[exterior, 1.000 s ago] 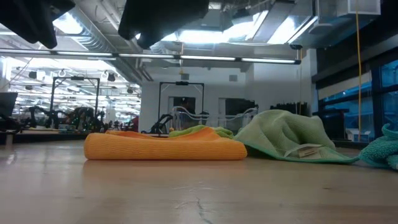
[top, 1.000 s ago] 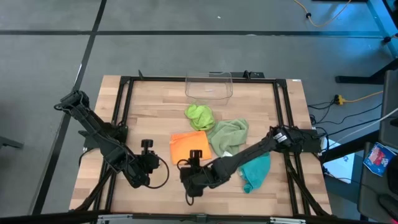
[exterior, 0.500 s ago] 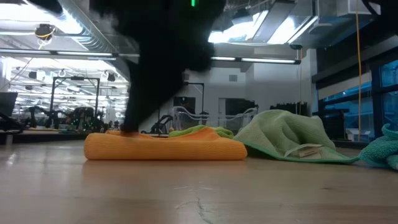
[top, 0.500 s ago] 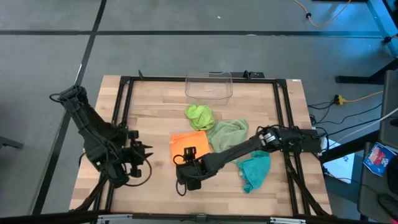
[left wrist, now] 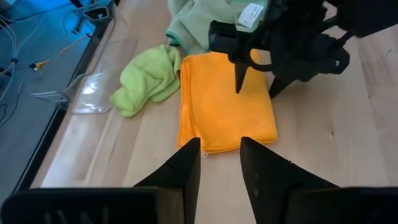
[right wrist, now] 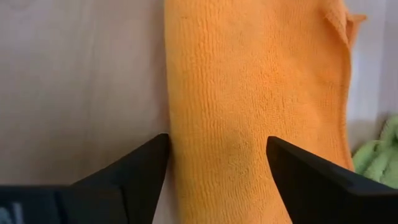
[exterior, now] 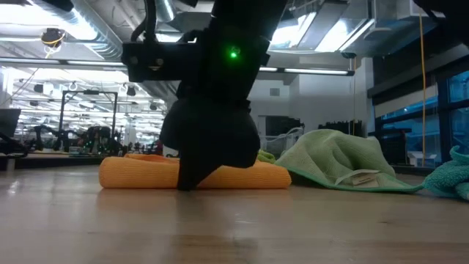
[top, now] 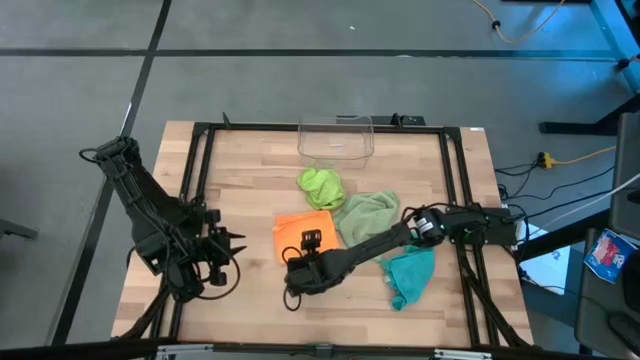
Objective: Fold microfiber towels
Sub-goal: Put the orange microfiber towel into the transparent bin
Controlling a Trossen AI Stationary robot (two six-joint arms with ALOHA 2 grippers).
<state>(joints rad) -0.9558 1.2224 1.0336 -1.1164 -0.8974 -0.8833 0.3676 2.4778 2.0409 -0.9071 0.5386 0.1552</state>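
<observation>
The orange towel lies folded into a flat rectangle at the table's middle. Beside it lie a crumpled lime green towel, a pale sage towel with a white tag, and a teal towel. My right gripper is open and points down over the orange towel's near long edge. One finger is at that edge and the other over the cloth. My left gripper hangs open above the wood left of the orange towel, holding nothing. My right gripper's open fingers straddle the near edge of the orange towel, slanting down from the table's right. In the low view one finger reaches down to table height in front of the towel. I cannot tell whether the fingers touch the cloth or the wood.
A clear plastic bin stands at the far edge, behind the lime green towel. A black frame runs around the wooden top. Bare wood lies along the near edge and on the left half, around my left arm.
My right gripper has come down from above the near edge onto the orange towel's near side, tipping further downward. My left gripper has drawn back toward the table's left edge, risen a little and turned to face the orange towel. The towels have stayed where they were.
</observation>
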